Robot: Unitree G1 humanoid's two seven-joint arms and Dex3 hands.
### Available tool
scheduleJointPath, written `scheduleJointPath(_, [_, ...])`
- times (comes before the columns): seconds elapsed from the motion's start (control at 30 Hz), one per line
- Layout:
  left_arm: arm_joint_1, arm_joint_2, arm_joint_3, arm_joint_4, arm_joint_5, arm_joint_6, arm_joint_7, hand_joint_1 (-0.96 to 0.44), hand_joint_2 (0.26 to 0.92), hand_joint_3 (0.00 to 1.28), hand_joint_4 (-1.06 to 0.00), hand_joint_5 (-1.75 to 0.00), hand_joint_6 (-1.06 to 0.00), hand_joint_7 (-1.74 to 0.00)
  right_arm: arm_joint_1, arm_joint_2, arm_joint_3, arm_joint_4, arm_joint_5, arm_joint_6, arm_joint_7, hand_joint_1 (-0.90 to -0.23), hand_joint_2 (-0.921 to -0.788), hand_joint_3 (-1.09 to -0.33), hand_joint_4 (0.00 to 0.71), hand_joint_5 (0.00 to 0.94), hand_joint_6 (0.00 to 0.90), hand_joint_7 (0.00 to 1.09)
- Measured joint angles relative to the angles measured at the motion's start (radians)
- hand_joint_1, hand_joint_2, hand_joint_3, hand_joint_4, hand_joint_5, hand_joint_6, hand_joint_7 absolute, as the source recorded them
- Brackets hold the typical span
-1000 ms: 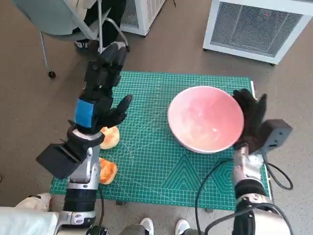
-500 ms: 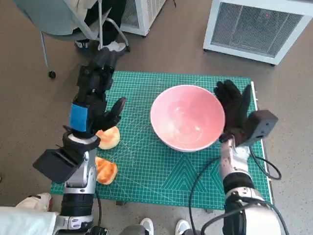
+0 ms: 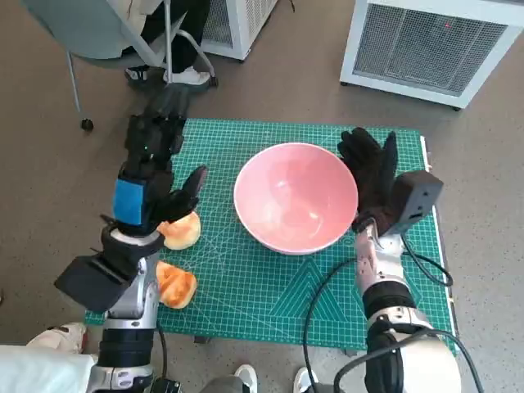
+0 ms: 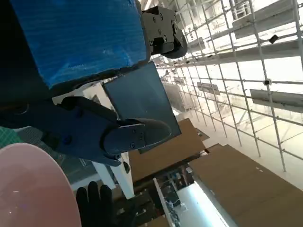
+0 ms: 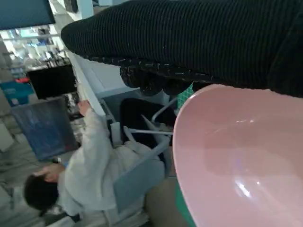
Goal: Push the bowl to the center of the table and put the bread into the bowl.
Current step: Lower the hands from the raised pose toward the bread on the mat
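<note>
A pink bowl [image 3: 295, 196] stands empty on the green cutting mat [image 3: 270, 303], near its middle. My right hand [image 3: 372, 176] in the black glove presses flat against the bowl's right rim, fingers spread upward. The bowl [image 5: 241, 165] fills the right wrist view under the glove [image 5: 199, 42]. Two pieces of bread lie at the mat's left: one [image 3: 182, 230] just beside my left hand, another [image 3: 175, 284] nearer the front edge. My left hand [image 3: 151, 168] hovers over the mat's left part, fingers apart, holding nothing. In the left wrist view its fingers [image 4: 94, 132] show above the bowl's rim [image 4: 38, 189].
A chair [image 3: 106, 37] with a seated person [image 5: 94, 161] stands beyond the table's far left corner. White cabinets [image 3: 434, 41] stand on the floor behind. A black cable [image 3: 327, 286] loops over the mat's front right part.
My right hand has pushed the bowl leftward from the mat's right side to near its middle. My left hand has stayed nearly in place.
</note>
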Motion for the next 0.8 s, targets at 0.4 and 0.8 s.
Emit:
scheduleJointPath(0.4, [0.186, 0.289, 0.084, -0.159, 0.080, 0.047, -0.122, -0.40, 0.921, 0.39, -0.24, -0.02, 0.00, -0.62, -0.007, -0.083, 0.022, -0.053, -0.020, -0.161, 0.025, -0.604, -0.921, -0.819, 0.332, 0.009, 0.114, 0.49])
scheduleJointPath(0.8, [0.301, 0.519, 0.141, -0.328, 0.084, 0.134, -0.263, -0.37, 0.920, 0.20, -0.29, -0.03, -0.03, -0.68, -0.013, -0.089, 0.077, -0.183, -0.012, -0.466, 0.194, -0.600, -0.921, -0.783, 0.362, 0.010, 0.163, 0.43])
